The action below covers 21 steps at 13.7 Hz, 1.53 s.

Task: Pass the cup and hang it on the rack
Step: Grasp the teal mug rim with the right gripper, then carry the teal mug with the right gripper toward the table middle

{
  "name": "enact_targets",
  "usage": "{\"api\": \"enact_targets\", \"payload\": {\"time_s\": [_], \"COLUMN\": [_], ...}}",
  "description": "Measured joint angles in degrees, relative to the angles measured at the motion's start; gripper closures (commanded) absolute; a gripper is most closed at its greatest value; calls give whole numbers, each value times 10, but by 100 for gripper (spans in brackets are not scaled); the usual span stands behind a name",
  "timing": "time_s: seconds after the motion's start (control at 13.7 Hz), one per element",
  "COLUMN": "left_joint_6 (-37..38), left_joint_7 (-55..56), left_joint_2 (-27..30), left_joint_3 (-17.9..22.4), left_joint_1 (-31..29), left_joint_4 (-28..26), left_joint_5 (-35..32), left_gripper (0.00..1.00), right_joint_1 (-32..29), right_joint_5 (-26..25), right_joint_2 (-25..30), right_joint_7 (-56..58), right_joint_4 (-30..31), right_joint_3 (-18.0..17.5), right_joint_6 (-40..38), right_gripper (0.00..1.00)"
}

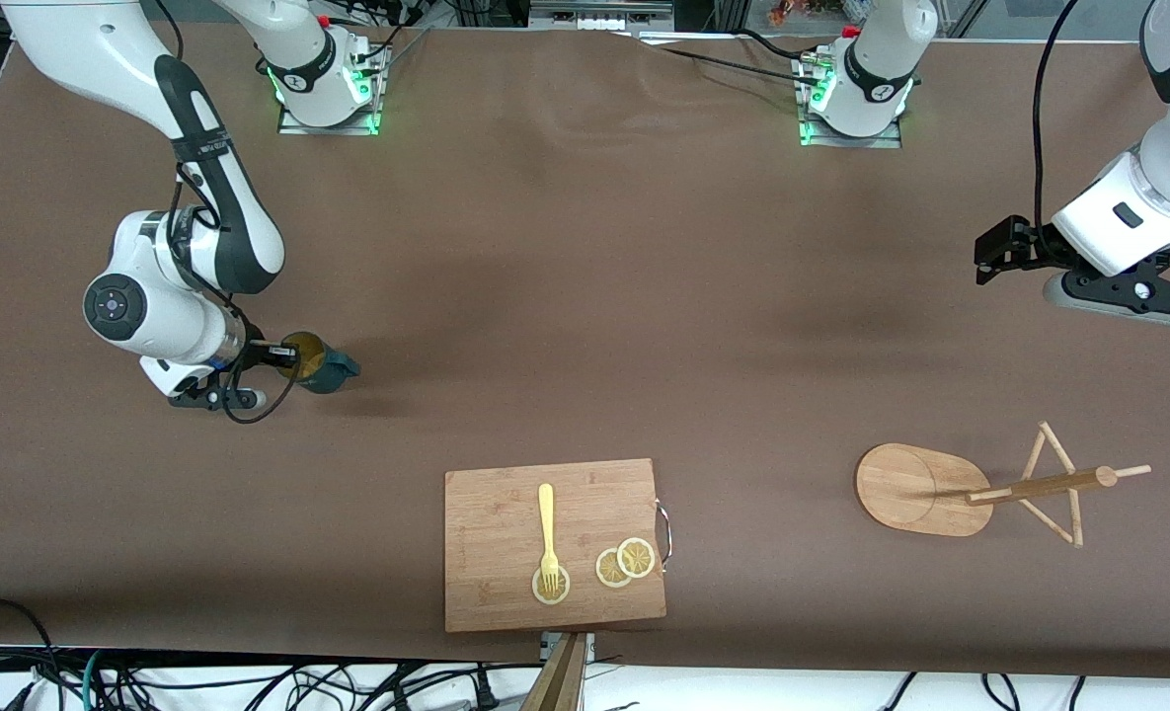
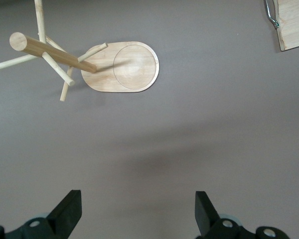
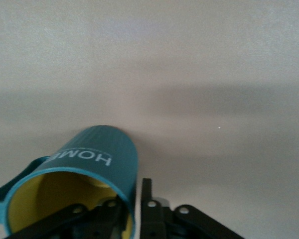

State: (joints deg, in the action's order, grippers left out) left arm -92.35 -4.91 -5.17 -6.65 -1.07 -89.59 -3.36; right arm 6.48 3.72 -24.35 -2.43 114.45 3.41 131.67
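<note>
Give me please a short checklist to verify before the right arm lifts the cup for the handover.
1. Right claw shut on the cup wall, one finger inside, one outside: ok.
2. Cup still on the table, toward the right arm's end: ok.
3. Cup handle pointing away from the right claw, free for the other arm: ok.
4. Left claw open, waiting over bare table at the left arm's end: ok.
5. Rack upright on its base, pegs bare: ok.
6. Grip firm enough for lifting: cannot tell.
</note>
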Motion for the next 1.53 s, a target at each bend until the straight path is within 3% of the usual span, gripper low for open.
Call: {"api": "enact_targets", "payload": {"time_s": [0.36,0.51,0.87,1.16,1.53], "left_joint_6": [0,0,0,0,0], "left_joint_7": [0,0,0,0,0], "left_joint_2": [0,0,0,0,0], "left_joint_3": [0,0,0,0,0], "left_joint_1": [0,0,0,0,0], "left_joint_4": [0,0,0,1,1], "left_joint_5": [0,0,0,0,0], "left_gripper": [0,0,0,0,0], "right_joint_1": [8,30,159,247,335], "right_joint_5": [28,28,28,28,28], "right_joint_2": [1,1,-14,-66,-167], "right_joint_7": [-7,-61,-191,-306,-462], "right_joint_4": [-32,-57,-142,-238,-360], "right_joint_3": [-8,-18,-28,-29,-28], "right_joint_6": [4,4,-3,-44,-45], "right_gripper": [100,100,100,100,100]}}
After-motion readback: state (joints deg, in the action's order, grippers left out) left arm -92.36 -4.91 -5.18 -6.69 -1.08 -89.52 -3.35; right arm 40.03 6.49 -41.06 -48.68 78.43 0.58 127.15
